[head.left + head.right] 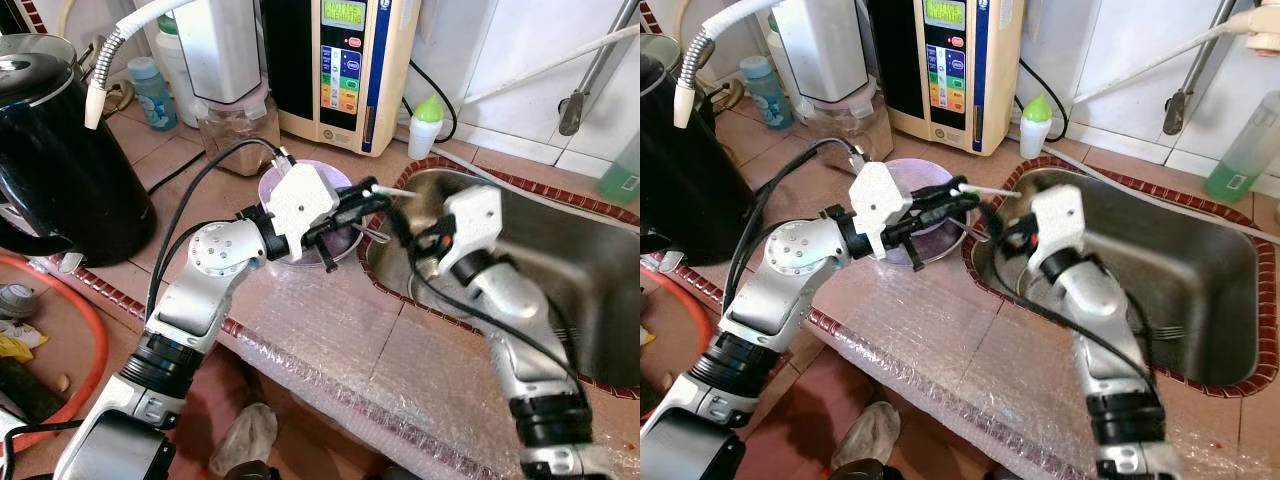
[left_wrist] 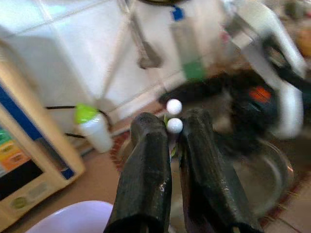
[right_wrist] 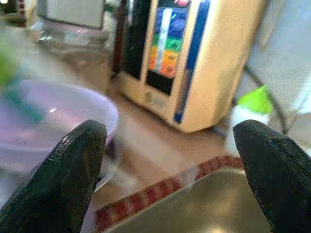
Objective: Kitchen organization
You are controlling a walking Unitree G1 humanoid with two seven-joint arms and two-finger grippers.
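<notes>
Gripping thin white-tipped sticks (image 2: 174, 116) in left gripper (image 1: 372, 196), above sink (image 1: 560, 250) edge.
Risking slippage into basin beside purple bowl (image 1: 902, 178); right gripper (image 3: 170, 165) spread wide, empty.

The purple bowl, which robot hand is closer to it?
Left. The left gripper reaches across the right rim of the purple bowl, pinching a thin white-tipped stick. The right gripper is off to the bowl's side, open, at the edge of the sink.

Left end effector (image 1: 372, 197) pinched closed, arm extended, right end effector (image 3: 167, 160) spread wide, elbow bent
</notes>
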